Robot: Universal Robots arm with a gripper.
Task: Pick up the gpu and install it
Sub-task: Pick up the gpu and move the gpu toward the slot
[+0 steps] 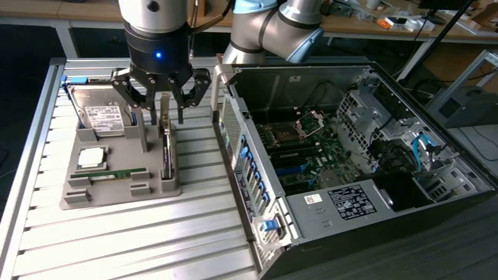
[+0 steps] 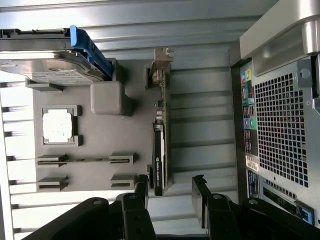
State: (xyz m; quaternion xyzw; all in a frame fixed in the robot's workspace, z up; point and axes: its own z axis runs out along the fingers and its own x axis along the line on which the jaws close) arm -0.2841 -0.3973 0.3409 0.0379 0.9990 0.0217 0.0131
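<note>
The gpu (image 1: 165,149) stands on its edge in a slot of the grey holder (image 1: 116,195), a thin dark card with a tan strip at its far end. In the wrist view the gpu (image 2: 160,135) runs lengthwise, with its silver bracket (image 2: 162,56) at the end away from me. My gripper (image 1: 165,111) hangs open just above the card, one finger on each side of its line. Through the wrist camera the gripper (image 2: 170,182) straddles the card's dark near end, which sits closer to one finger (image 2: 142,186) than to the other.
The holder also carries a silver hard drive (image 1: 105,114), a processor (image 1: 91,156) and a green memory stick (image 1: 109,173). An open computer case (image 1: 350,163) lies at the exterior view's right, with its motherboard (image 1: 304,151) exposed. Everything rests on a slatted aluminium table (image 1: 116,239).
</note>
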